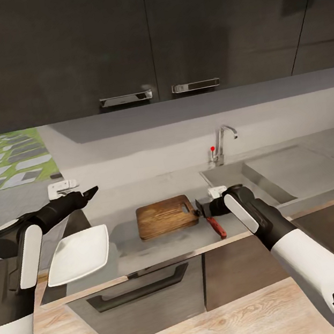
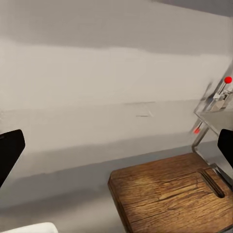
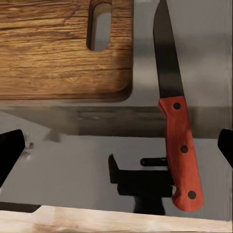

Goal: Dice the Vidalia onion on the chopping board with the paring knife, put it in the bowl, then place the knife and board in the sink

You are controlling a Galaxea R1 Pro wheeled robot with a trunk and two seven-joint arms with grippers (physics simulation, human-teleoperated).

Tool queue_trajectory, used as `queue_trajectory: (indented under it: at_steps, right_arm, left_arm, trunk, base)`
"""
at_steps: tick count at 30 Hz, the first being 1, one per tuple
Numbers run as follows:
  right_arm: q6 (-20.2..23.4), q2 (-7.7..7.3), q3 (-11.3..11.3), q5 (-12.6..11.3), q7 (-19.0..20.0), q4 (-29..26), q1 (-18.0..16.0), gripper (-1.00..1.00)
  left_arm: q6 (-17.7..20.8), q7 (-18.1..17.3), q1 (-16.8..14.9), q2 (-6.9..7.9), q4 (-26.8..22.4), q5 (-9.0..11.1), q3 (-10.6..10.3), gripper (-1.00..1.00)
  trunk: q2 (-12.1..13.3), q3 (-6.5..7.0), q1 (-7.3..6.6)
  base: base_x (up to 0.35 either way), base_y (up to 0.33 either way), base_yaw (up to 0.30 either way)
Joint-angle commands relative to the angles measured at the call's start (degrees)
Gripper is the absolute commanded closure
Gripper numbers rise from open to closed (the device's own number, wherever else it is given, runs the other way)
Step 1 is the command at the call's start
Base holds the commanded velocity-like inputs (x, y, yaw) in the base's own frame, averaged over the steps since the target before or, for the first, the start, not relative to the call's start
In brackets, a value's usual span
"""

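The dark wooden chopping board [image 1: 164, 216] lies bare on the grey countertop [image 1: 125, 244], its handle slot toward the sink [image 1: 233, 175]. The red-handled paring knife [image 1: 216, 226] rests on the counter just right of the board, blade pointing away from the front edge. My right gripper [image 1: 202, 208] hovers over the knife, open; in the right wrist view the knife [image 3: 180, 150] lies between its spread fingertips [image 3: 9, 150], off to one side, beside the board [image 3: 58, 43]. My left gripper [image 1: 88, 193] is open above the counter behind the white bowl [image 1: 78, 254]. The onion is out of view.
The chrome tap [image 1: 223, 144] with a red-tipped lever stands behind the basin, and the drainboard [image 1: 297, 167] stretches right. Black upper cabinets [image 1: 145, 35] hang overhead. A white camera mount [image 1: 62, 188] sits near my left gripper. The left wrist view shows the board [image 2: 174, 194] and backsplash [image 2: 97, 97].
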Motion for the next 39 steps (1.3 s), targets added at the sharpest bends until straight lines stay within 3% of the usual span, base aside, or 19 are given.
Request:
queue_trajectory:
  at_steps: [1,10,39]
  right_arm:
    - [0.12,-0.13,0.20,-0.63,-1.07,0.07,-0.07,-1.00]
    - [-0.02,-2.25,0.08,-0.68,-3.05,0.55,-0.07,-1.00]
    - [-0.04,-2.52,0.14,-0.58,-3.12,1.68,-0.07,-1.00]
  left_arm:
    - [0.31,-0.33,-0.06,0.00,-0.03,-0.14,0.10,-1.00]
    - [0.31,-0.33,-0.03,0.03,-0.02,-0.14,0.15,-1.00]
    - [0.31,-0.33,-0.07,0.01,0.00,-0.15,0.13,-1.00]
  trunk:
    - [-0.13,-0.13,0.04]
    - [-0.13,-0.13,0.04]
    - [-0.13,-0.13,0.04]
  base:
    - [0.000,0.000,0.000]
    - [0.000,0.000,0.000]
    - [0.000,0.000,0.000]
